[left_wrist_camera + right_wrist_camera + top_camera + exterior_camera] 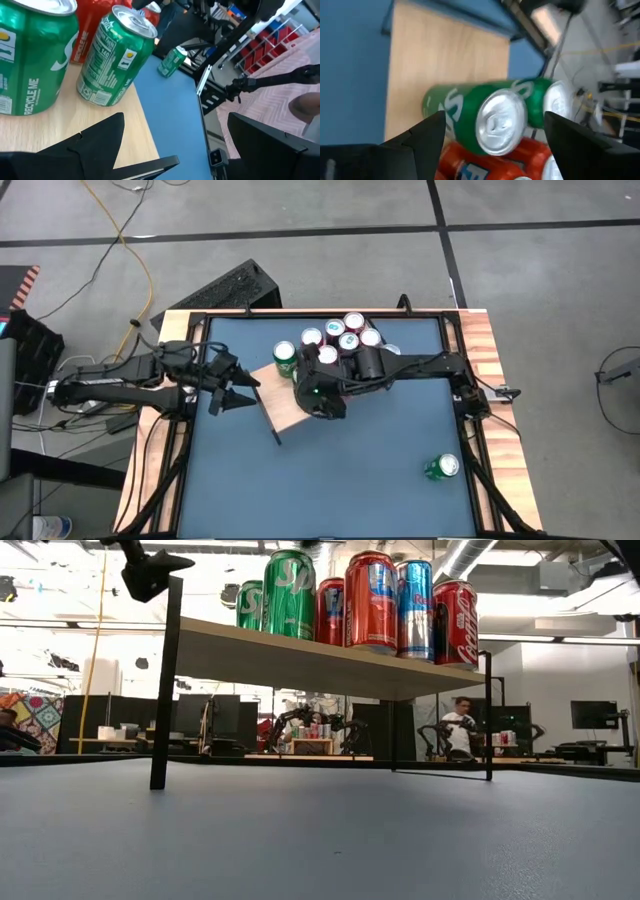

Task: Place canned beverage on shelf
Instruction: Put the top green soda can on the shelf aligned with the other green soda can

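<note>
Low view: shiny cylindrical cans crowd the pale wooden shelf; wrist views: both arms' jaws open, empty.

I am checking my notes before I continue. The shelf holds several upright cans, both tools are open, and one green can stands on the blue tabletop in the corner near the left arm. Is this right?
Not quite. The loose green can is in the corner on the right arm's side, as the high view shows. The rest holds: cans stand upright on the shelf, and the left tool and right tool are open.
</note>
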Motion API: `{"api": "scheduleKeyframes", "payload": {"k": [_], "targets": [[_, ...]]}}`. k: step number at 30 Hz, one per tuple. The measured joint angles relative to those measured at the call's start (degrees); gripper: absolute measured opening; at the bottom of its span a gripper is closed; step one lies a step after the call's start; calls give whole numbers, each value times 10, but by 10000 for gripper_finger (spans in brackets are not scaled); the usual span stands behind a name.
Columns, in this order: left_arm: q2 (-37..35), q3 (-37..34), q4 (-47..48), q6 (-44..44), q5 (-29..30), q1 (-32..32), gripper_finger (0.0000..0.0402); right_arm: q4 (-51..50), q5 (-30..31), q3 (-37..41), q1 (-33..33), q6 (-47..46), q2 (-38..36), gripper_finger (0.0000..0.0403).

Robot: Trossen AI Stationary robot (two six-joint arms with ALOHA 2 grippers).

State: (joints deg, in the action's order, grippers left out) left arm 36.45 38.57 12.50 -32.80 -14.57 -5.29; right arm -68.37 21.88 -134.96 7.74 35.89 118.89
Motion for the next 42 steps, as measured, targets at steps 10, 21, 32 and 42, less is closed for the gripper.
{"api": "scheduleKeyframes", "payload": {"k": [10,21,32,42], "targets": [[-28,0,1,7,13,0,341,-3,16,0,50,-61,-61,271],[-42,0,0,10,30,0,341,-30,-46,1,28,-105,-35,39],[-44,0,1,5,30,0,341,-50,-85,3,12,-119,-18,9],[-44,0,1,4,31,0,341,-41,-85,2,-13,-104,2,2]]}}
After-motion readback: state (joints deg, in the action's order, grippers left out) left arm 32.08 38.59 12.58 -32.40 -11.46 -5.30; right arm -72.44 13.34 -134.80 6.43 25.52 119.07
